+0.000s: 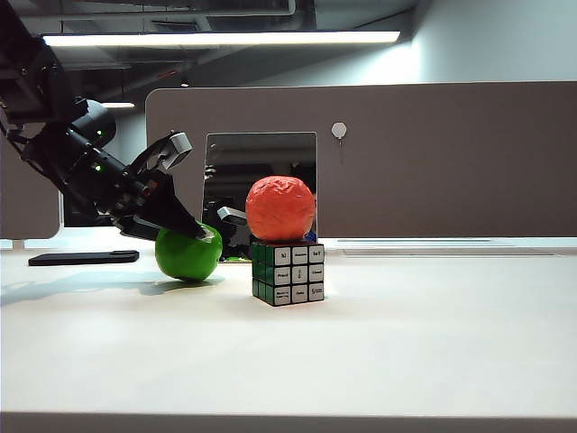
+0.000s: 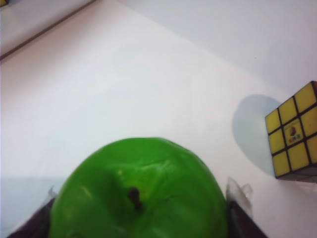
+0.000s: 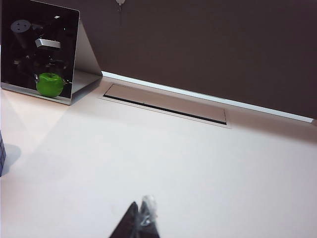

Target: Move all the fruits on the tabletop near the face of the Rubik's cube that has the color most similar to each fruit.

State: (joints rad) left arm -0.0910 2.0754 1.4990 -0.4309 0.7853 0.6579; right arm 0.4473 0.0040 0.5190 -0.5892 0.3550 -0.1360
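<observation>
The green apple point(image 1: 188, 253) is glossy, has a short dark stem, and rests on the white tabletop point(image 1: 406, 343) just left of the cube in the exterior view, with a small gap between them. The cube point(image 1: 288, 272) is a small black-edged 3x3 standing on the tabletop, showing a green face toward the apple and a white printed face toward the camera; the left wrist view shows a yellow face. The orange-red wrinkled ball point(image 1: 280, 208) sits on top of the cube.
</observation>
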